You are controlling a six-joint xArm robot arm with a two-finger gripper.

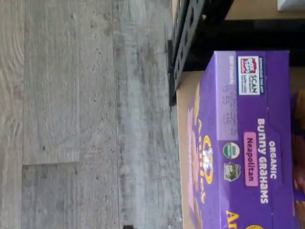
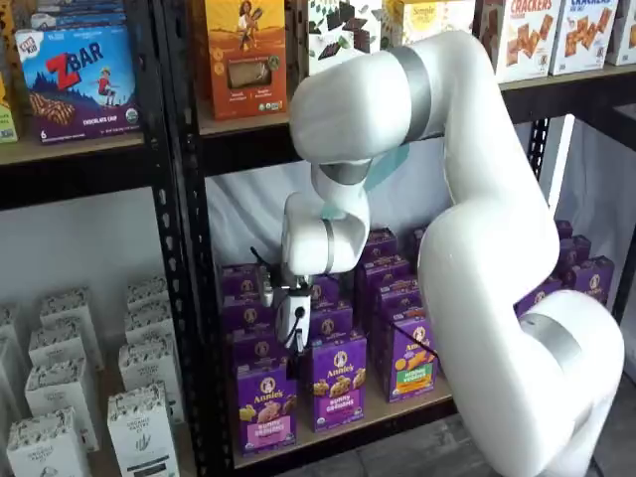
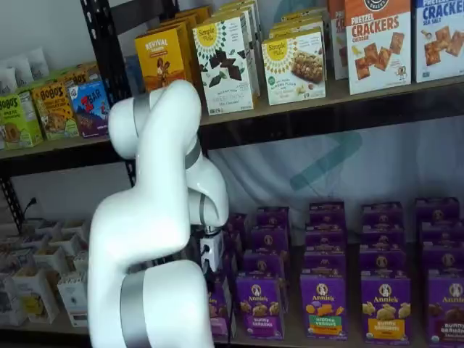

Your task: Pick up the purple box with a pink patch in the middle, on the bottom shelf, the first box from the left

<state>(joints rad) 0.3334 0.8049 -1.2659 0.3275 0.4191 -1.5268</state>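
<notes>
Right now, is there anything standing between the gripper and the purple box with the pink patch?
Nothing visible does. In a shelf view the gripper hangs right beside the purple box, which stands at the front of the bottom shelf. The neighbouring purple box stands beside it, not in between. Whether the fingers are open cannot be told.

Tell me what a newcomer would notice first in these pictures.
The big white arm fills both shelf views, bent down before rows of purple Annie's boxes on the bottom shelf. Its gripper hangs right beside the purple box with the pink patch; its fingers cannot be made out.
</notes>
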